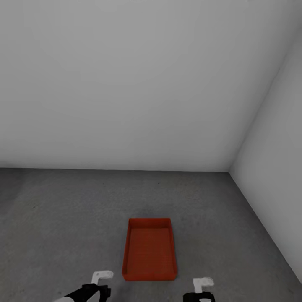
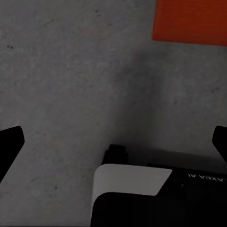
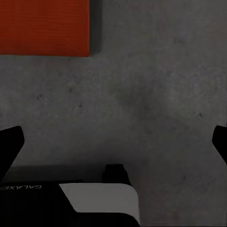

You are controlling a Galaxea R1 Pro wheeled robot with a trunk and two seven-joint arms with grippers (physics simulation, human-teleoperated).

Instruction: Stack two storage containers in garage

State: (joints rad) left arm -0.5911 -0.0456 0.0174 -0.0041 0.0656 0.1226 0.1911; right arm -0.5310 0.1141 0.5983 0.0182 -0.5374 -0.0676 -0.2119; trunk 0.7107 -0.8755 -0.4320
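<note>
Down low, both arms hang just over the floor (image 1: 63, 209), the left gripper (image 2: 113, 137) and right gripper (image 3: 113, 137) each with fingers spread wide apart, holding nothing. Between them and slightly ahead, one storage container (image 1: 149, 249) sits flat on the concrete near the corner of white walls (image 1: 126, 84), its long axis pointing away from the robot, seemingly empty.

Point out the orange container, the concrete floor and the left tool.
orange container (image 1: 149, 251), head view, on its flat inner bottom.
concrete floor (image 1: 63, 209), head view, on a bare patch left of the container.
left tool (image 2: 113, 142), left wrist view, midway between its two dark fingertips.
</note>
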